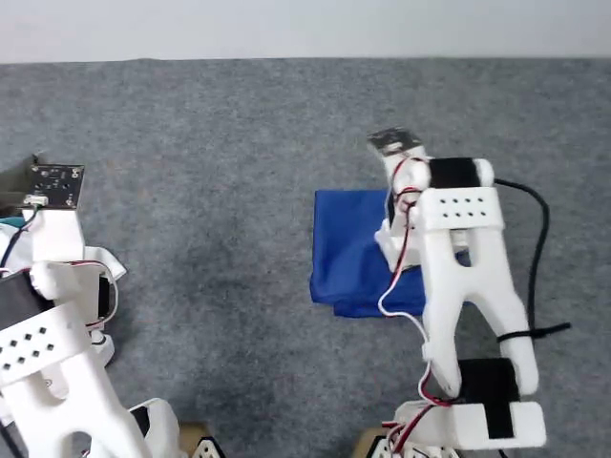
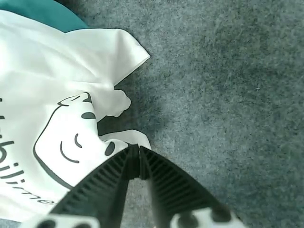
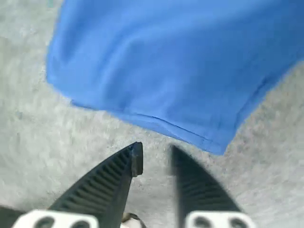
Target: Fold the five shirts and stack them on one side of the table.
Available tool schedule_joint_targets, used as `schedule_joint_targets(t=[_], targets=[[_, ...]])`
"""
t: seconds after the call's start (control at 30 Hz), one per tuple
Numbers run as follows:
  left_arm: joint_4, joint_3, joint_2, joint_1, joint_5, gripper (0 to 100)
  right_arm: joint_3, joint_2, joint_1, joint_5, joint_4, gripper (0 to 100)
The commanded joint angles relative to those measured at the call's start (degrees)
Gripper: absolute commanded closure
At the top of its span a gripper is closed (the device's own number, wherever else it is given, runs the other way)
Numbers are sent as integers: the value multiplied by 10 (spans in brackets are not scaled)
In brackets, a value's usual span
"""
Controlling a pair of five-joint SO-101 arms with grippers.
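A folded blue shirt (image 1: 351,250) lies on the grey carpet right of centre, with the right arm (image 1: 458,219) above its right part. In the right wrist view my right gripper (image 3: 156,159) is open over bare carpet, just off the hem of the blue shirt (image 3: 180,61). A white shirt (image 2: 52,118) with a printed face lies crumpled at the left. My left gripper (image 2: 138,153) is shut, its tips hovering above an edge fold of that shirt. The white shirt (image 1: 103,260) peeks out beside the left arm (image 1: 57,324).
A teal shirt (image 2: 45,12) lies under the white one at the table's left side. Grey carpet (image 1: 210,191) covers the whole table, with open room between the two arms and along the far edge.
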Motion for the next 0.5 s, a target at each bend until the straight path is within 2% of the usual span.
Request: schedule_joint_targets(t=[0.0,0.23,0.47], targets=[[5,-1,-10,0,-46,993,-31,29,36,-96,-33,705],[3,-3,-8,0,-84,993,-33,149,46,-190,-102,701],[3,-3,-8,0,-84,993,-33,218,84,-206,-153,701]])
